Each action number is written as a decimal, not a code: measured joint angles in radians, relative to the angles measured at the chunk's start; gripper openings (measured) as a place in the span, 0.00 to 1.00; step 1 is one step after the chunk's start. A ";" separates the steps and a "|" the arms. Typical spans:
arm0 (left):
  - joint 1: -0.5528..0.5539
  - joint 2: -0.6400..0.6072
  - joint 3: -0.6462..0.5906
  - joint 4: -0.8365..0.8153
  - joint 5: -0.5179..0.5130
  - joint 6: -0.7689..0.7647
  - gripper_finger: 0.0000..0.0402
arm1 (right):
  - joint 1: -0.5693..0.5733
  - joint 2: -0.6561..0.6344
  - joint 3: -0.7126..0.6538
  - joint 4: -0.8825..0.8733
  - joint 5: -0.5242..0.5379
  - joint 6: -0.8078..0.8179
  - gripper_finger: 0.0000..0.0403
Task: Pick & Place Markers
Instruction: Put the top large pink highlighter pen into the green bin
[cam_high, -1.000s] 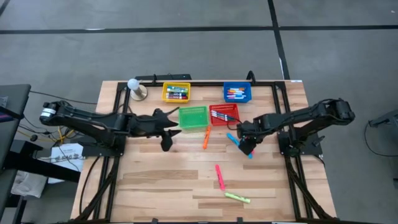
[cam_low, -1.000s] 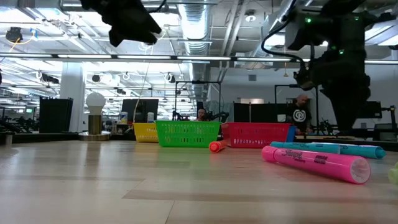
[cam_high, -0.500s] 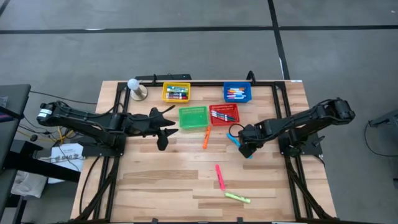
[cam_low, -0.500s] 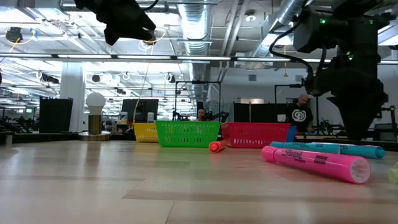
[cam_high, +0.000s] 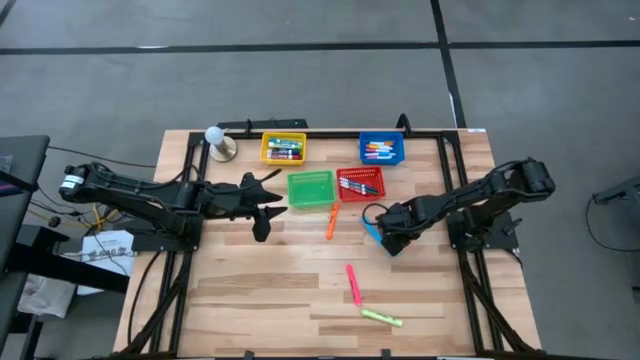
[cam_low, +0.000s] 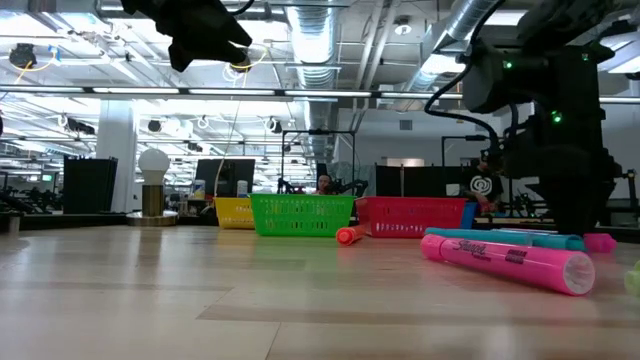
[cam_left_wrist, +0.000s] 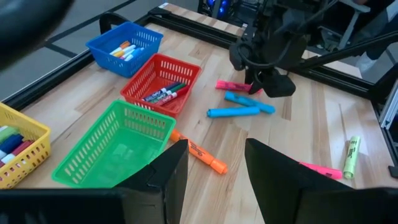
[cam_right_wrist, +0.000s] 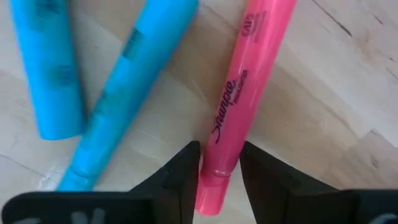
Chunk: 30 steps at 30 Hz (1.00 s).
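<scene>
My right gripper (cam_high: 390, 243) is down at the table, right of the red basket, open around a pink marker (cam_right_wrist: 239, 106) that lies next to two blue markers (cam_right_wrist: 124, 81). In the high view the gripper hides this pink marker. Another pink marker (cam_high: 353, 283) and a yellow-green one (cam_high: 381, 318) lie flat nearer the near edge. An orange marker (cam_high: 331, 222) lies beside the green basket. More markers lie in the yellow, blue and red baskets. My left gripper (cam_high: 262, 200) hovers open, left of the green basket, high above the table (cam_low: 205, 35). My right gripper has the pink marker near one end (cam_right_wrist: 217, 180) between its two fingers (cam_right_wrist: 186, 168). The fingers come from above, pointing down, and lie across the marker. The marker lies flat on the table.
Near the far edge stand a yellow basket (cam_high: 283, 148) and a blue one (cam_high: 382, 150). The green basket (cam_high: 311, 189) and the red one (cam_high: 360, 183) stand in front of them. A bulb on a stand (cam_high: 217, 140) is at the far left. Bare wood (cam_high: 250, 290) lies toward the near edge.
My right gripper has come down to the table and shifted slightly toward the near edge, settling over the pink marker. My left gripper has drawn back a little toward the table's left edge.
</scene>
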<state>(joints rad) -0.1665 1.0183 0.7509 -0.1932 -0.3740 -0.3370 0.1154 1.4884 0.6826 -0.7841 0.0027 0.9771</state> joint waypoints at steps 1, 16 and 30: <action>0.000 0.000 0.000 0.000 0.000 0.000 0.39 | 0.000 0.004 0.000 0.002 0.000 -0.004 0.27; 0.000 0.000 0.000 0.019 0.000 0.009 0.39 | -0.020 -0.012 0.008 -0.017 0.006 -0.018 0.12; 0.102 0.006 0.001 0.159 0.181 -0.040 0.39 | -0.028 -0.325 0.177 0.276 0.139 -0.220 0.12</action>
<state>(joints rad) -0.0642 1.0245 0.7517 -0.0341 -0.1931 -0.3768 0.0876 1.1635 0.8599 -0.5079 0.1417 0.7572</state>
